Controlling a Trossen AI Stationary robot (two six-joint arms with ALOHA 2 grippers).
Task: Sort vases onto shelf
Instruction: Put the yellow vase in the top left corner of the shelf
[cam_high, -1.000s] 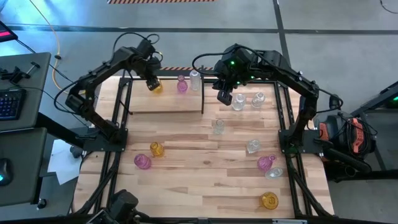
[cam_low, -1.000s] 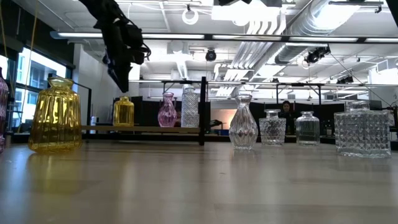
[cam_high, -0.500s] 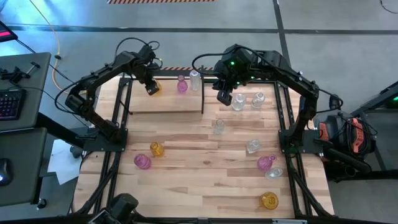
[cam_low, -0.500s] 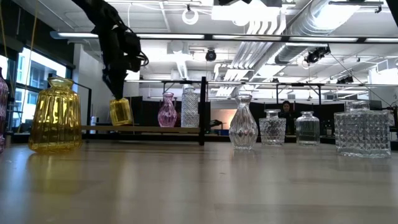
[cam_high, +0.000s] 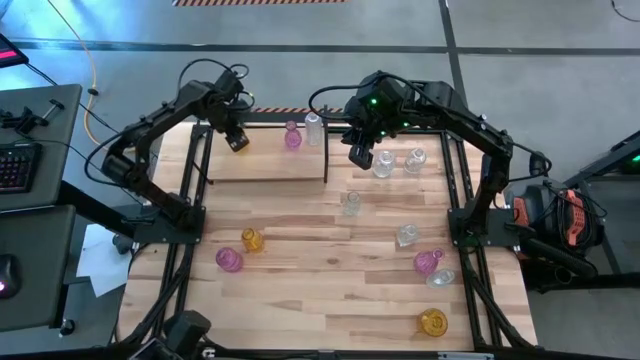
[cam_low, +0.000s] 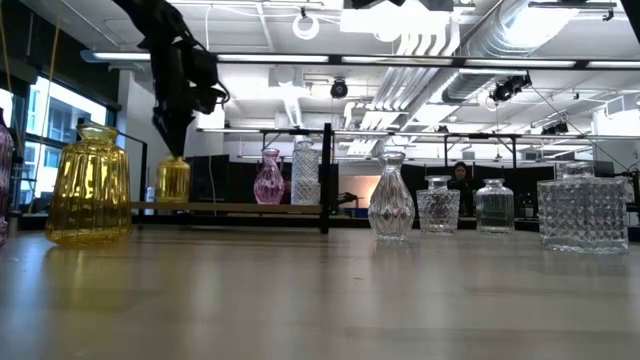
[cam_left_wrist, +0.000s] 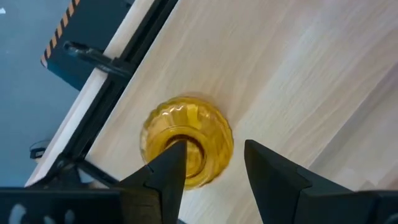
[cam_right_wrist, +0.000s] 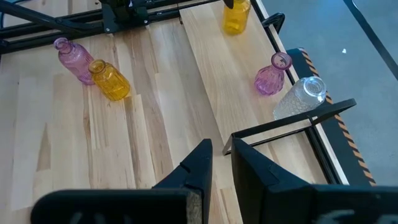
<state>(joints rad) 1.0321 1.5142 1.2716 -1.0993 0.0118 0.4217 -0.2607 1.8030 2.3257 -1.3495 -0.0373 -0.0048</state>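
Note:
An amber vase (cam_left_wrist: 208, 124) stands upright by its base at the far left end of the shelf (cam_high: 265, 165). My left gripper (cam_left_wrist: 214, 149) points down onto the vase's top (cam_low: 172, 160) with its fingers apart. A pink vase (cam_high: 292, 138) and a clear vase (cam_high: 314, 128) stand on the shelf board next to the black divider (cam_high: 326, 150). My right gripper (cam_high: 360, 157) hangs above the table right of the divider, its fingers nearly together with nothing between them. My left gripper comes at the amber vase from above, pointing down. One fingertip (cam_left_wrist: 175, 152) sits in the vase's mouth (cam_left_wrist: 194, 158). The other fingertip (cam_left_wrist: 258, 158) stands outside the neck with a gap showing. The vase rests upright on the shelf board.
Two clear vases (cam_high: 383, 165) (cam_high: 415, 160) stand right of the shelf. Loose on the table are an amber vase (cam_high: 251, 240), a pink one (cam_high: 229, 260), clear ones (cam_high: 352, 203) (cam_high: 406, 235), and further ones at the near right (cam_high: 433, 321).
My left gripper has come down onto the amber vase and gone toward the table's left edge. The vase tipped for a moment, slid left along the shelf board, and now stands upright nearer the shelf's left end.

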